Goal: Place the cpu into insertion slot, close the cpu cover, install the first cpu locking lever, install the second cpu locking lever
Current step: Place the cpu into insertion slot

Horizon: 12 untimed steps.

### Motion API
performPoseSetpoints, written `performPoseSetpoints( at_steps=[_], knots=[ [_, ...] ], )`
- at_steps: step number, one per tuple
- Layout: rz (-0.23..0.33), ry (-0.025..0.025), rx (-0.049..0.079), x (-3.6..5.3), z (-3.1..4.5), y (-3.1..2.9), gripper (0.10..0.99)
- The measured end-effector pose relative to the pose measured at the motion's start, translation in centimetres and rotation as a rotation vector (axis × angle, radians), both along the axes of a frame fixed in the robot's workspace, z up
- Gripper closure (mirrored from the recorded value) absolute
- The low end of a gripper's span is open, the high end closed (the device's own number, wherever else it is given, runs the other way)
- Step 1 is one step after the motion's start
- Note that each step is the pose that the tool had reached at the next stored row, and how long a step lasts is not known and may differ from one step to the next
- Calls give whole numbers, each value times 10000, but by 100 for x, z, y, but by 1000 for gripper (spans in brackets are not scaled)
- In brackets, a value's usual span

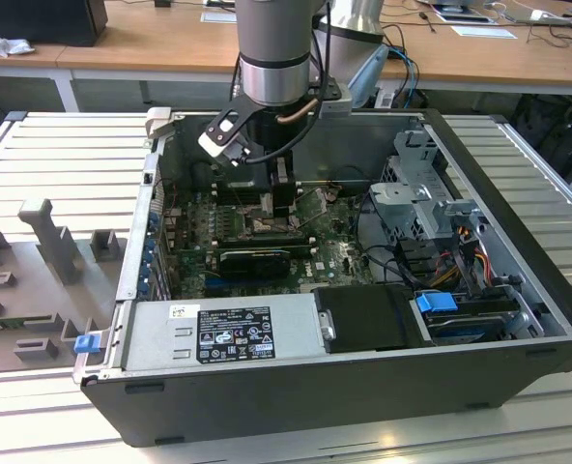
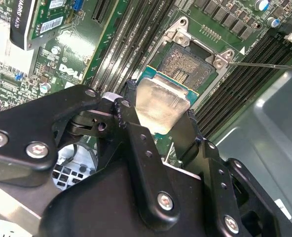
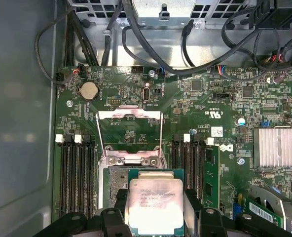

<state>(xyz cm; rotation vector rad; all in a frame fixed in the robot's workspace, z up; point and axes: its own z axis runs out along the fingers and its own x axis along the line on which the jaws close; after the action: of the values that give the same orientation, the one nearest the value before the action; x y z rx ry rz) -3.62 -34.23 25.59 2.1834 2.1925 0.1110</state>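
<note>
My gripper (image 3: 156,200) is shut on the cpu (image 3: 156,205), a pale silver square chip on a green board, with one black finger on each of two opposite sides. In the second wrist view the cpu (image 2: 161,106) hangs over one edge of the insertion slot (image 2: 188,66), whose brownish contact field is partly uncovered. I cannot tell whether the chip touches the slot (image 3: 117,181). The cpu cover (image 3: 131,114) stands flipped open beyond the slot. A thin lever rod (image 2: 264,64) sticks out beside the socket. In the exterior view my gripper (image 1: 276,208) reaches down into the open computer case.
Black memory slots (image 3: 77,173) flank the socket on both sides. A finned heatsink (image 3: 276,147), a coin battery (image 3: 89,90) and black cables (image 3: 185,64) lie around it. A power supply (image 1: 228,333) and a drive cage (image 1: 421,193) stand inside the case walls (image 1: 136,251).
</note>
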Motion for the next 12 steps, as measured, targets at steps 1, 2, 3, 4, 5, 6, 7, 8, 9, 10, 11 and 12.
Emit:
performPoseSetpoints(
  at_steps=[1, 2, 3, 4, 5, 6, 7, 8, 9, 10, 11, 12],
  knots=[
    [-1, 1, 4, 0, -12, 3, 557],
    [-2, 2, 4, -1, -17, 8, 557],
    [-2, 2, 5, -1, -21, 15, 557],
    [-2, 1, 7, -1, -30, 30, 557],
    [-20, 1, 7, -5, -38, 34, 557],
    [-26, 1, 7, -12, -43, 35, 557],
    [-27, 2, 6, -18, -46, 35, 557],
    [-28, 1, 7, -24, -53, 36, 557],
    [-28, 1, 7, -28, -60, 37, 557],
    [-27, 2, 7, -32, -64, 37, 557],
    [-28, 2, 5, -37, -66, 37, 557],
    [-28, 2, 6, -43, -69, 38, 557]
  ],
)
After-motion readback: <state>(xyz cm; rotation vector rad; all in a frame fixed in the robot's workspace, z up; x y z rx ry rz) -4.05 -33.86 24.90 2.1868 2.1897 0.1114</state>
